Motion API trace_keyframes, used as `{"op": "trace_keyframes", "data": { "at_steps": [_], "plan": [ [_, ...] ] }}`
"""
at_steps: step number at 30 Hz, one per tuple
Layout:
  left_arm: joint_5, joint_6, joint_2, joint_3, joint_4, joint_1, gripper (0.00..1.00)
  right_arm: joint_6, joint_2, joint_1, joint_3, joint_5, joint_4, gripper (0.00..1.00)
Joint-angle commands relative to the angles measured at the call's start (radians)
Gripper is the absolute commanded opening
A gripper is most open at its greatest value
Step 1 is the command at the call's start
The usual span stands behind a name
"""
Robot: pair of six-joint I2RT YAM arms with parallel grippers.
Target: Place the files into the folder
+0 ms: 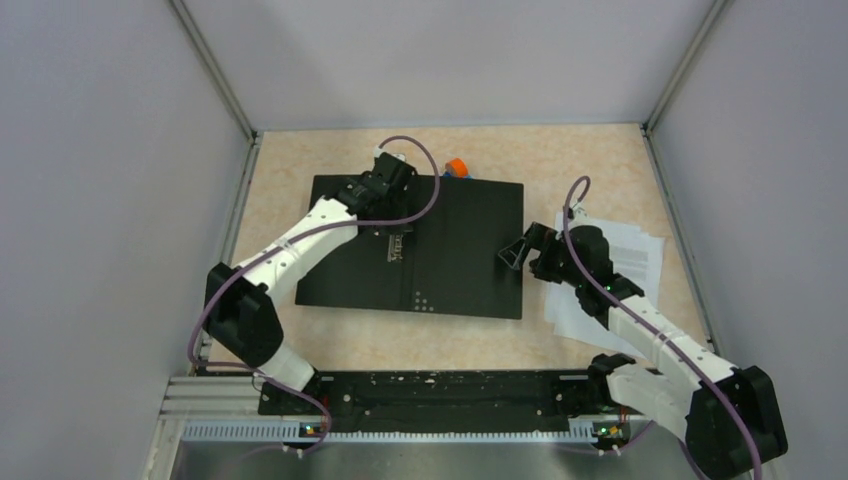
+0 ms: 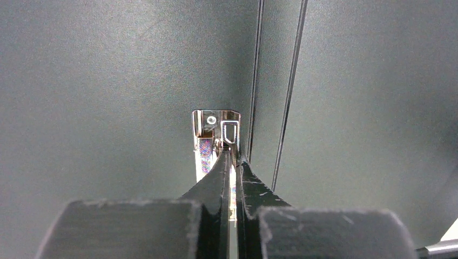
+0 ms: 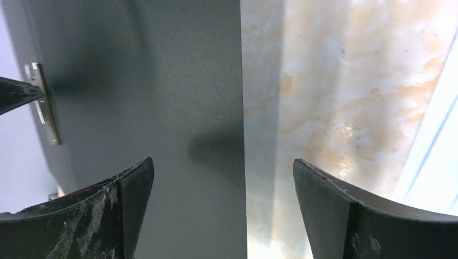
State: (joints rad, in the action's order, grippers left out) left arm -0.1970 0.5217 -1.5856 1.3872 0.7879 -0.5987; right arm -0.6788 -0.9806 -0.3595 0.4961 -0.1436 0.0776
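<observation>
Black open folder (image 1: 450,260) is held up with the left gripper (image 2: 233,159) pinched on its metal clip (image 2: 208,122), the right gripper (image 3: 224,168) spread wide at its right edge, white files (image 1: 636,256) just right of it: the clip may slip and snap shut.

Small orange-blue toy (image 1: 457,167); marbled tabletop (image 1: 300,330)
</observation>
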Motion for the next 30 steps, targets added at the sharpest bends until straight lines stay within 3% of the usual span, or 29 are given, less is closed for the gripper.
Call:
{"op": "trace_keyframes", "data": {
  "at_steps": [1, 8, 11, 13, 17, 19, 24, 30],
  "plan": [
    [0.074, 0.006, 0.08, 0.054, -0.015, 0.025, 0.0, -0.071, 0.056, 0.025, -0.066, -0.116, -0.247, 0.99],
    [0.182, 0.038, 0.121, 0.033, -0.055, 0.068, 0.0, -0.159, 0.071, 0.027, -0.112, -0.224, -0.476, 0.98],
    [0.227, 0.057, 0.132, 0.016, -0.084, 0.075, 0.0, -0.17, 0.089, 0.027, -0.084, -0.247, -0.501, 0.88],
    [0.244, 0.064, 0.142, 0.0, -0.102, 0.078, 0.0, -0.163, 0.091, 0.027, -0.051, -0.262, -0.489, 0.71],
    [0.28, 0.051, 0.161, -0.009, -0.124, 0.079, 0.0, -0.098, 0.08, 0.027, 0.042, -0.287, -0.401, 0.15],
    [0.285, 0.025, 0.173, -0.006, -0.124, 0.08, 0.03, -0.037, 0.073, 0.027, 0.099, -0.292, -0.335, 0.0],
    [0.241, -0.116, 0.236, 0.082, -0.119, 0.08, 0.39, 0.111, 0.021, 0.027, 0.295, -0.374, -0.217, 0.0],
    [0.384, -0.333, 0.263, 0.407, -0.112, 0.078, 0.57, 0.321, -0.113, 0.018, 0.675, -0.548, 0.005, 0.0]
  ]
}}
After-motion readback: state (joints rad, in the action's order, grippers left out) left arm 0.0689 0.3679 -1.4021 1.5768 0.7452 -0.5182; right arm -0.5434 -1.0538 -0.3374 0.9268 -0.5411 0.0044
